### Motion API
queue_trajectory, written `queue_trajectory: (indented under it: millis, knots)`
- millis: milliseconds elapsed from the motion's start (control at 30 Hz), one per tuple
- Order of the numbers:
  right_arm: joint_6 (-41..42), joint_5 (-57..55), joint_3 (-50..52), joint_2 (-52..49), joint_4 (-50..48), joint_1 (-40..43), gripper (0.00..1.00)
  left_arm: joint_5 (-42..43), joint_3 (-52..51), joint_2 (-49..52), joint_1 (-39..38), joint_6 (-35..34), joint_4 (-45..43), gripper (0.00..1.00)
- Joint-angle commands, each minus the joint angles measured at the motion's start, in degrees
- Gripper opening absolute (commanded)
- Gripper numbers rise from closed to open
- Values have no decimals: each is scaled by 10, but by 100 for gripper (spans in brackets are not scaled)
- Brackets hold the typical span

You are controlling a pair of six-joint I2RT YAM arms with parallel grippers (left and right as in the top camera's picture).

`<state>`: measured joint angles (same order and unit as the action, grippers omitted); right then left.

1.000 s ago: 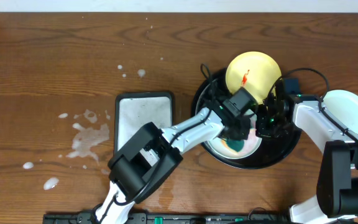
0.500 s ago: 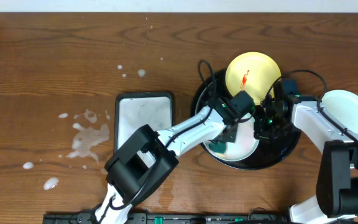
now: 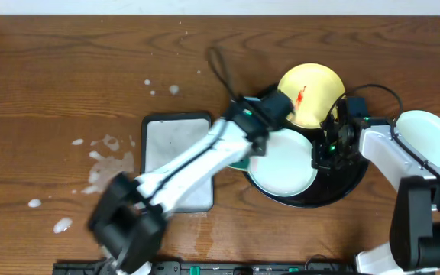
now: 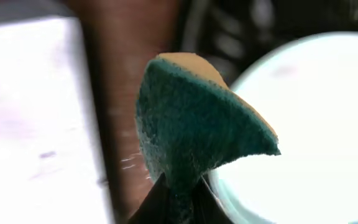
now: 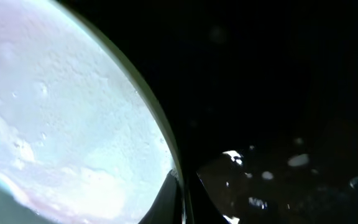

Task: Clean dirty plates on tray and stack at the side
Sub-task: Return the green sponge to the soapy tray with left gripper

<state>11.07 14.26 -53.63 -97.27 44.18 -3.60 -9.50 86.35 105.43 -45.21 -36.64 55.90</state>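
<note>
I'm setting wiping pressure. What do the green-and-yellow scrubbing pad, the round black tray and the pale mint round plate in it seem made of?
Green-and-yellow scrubbing pad: coarse, matte green fibre on yellow foam; it folds where pinched.
Pale mint round plate: smooth and glossy, glazed ceramic or melamine, cannot tell which.
Round black tray: hard, shiny, probably plastic, judging by its sharp highlights.

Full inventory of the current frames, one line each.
black tray: 1, black, right of centre
yellow plate: 1, pale yellow, red smear, black tray's far edge
tray mint plate: 1, pale mint, in black tray
side mint plate: 1, pale mint, right of black tray
grey tray: 1, grey-white, left of black tray
sponge: 1, green-yellow, between the trays
table: 1, brown wood
splashes: several, whitish, table's left
left gripper: shut on sponge
right gripper: shut on tray mint plate
</note>
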Motion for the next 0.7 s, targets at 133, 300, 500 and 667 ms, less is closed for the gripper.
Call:
queue_trajectory:
  millis: [133, 300, 500, 667]
  knots:
    - [37, -148, 0, 145, 13, -10, 1, -25, -2, -74, 110, 24, 105, 16]
    - [37, -174, 0, 215, 26, -54, 1, -12, -60, -74, 154, 37, 106, 17]
    - [12, -104, 1, 204, 27, -58, 13, 8, -144, -74, 205, 55, 52, 27]
    - [-23, -17, 1, 134, 6, -16, 27, 116, -176, -74, 254, 110, -1, 33]
